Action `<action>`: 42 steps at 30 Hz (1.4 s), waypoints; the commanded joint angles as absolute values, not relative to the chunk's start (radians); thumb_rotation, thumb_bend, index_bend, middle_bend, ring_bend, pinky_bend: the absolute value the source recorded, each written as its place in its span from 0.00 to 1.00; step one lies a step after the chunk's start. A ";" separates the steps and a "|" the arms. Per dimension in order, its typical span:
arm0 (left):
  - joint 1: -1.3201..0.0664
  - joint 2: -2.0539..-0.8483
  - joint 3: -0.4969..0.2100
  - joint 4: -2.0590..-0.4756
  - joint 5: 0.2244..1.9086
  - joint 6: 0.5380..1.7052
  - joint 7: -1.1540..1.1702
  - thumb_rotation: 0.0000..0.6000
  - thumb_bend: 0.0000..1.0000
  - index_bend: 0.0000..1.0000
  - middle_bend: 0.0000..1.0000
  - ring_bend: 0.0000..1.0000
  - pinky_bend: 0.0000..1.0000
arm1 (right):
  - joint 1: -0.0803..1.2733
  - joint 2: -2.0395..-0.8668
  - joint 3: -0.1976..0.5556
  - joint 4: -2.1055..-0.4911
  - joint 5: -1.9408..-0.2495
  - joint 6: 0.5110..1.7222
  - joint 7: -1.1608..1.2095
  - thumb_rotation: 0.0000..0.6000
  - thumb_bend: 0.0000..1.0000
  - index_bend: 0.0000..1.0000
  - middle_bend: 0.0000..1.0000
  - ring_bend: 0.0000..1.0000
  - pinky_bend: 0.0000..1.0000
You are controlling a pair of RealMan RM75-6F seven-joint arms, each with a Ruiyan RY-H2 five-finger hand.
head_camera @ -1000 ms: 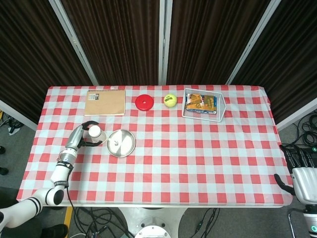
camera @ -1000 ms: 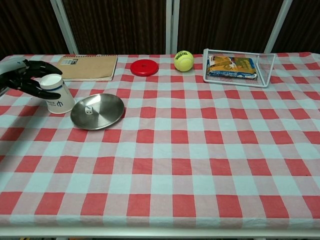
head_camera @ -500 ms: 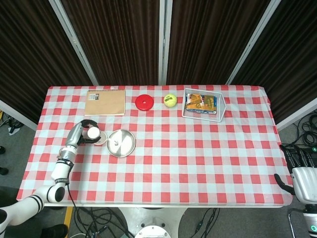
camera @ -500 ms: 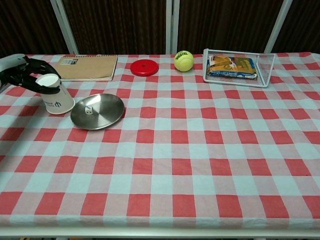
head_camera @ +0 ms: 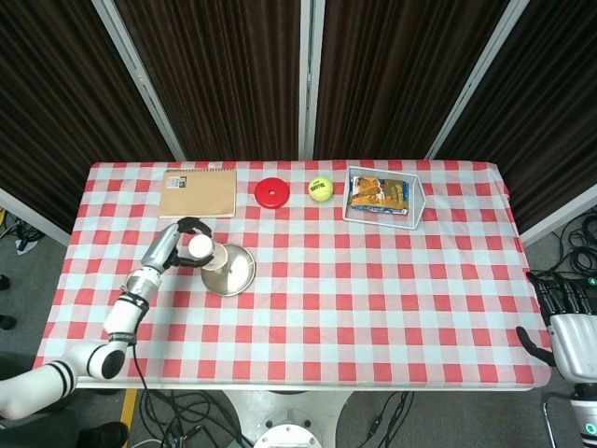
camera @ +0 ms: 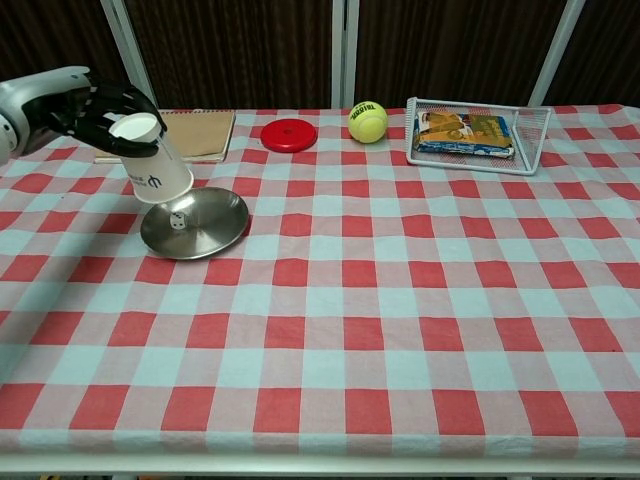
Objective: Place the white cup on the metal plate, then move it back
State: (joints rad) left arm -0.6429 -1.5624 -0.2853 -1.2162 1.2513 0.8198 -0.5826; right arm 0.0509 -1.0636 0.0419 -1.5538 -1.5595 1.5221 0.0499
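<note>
Your left hand (camera: 85, 110) has its fingers clamped around the white cup (camera: 155, 160), tilted and in the air above the metal plate (camera: 200, 228), at its 9 o'clock edge; setting it down and bringing it back are both left; your right hand (head_camera: 569, 313) rests apart, fingers loosely apart, holding nothing.

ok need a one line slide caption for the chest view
Left hand holds the tilted white paper cup just above the round metal plate on a red-checked tablecloth.
</note>
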 commanded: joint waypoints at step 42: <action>-0.691 -1.683 -0.240 -1.150 1.200 0.818 -0.366 1.00 0.35 0.50 0.31 0.13 0.20 | 0.057 -1.070 0.034 -1.553 -1.558 1.498 0.047 1.00 0.22 0.01 0.17 0.00 0.10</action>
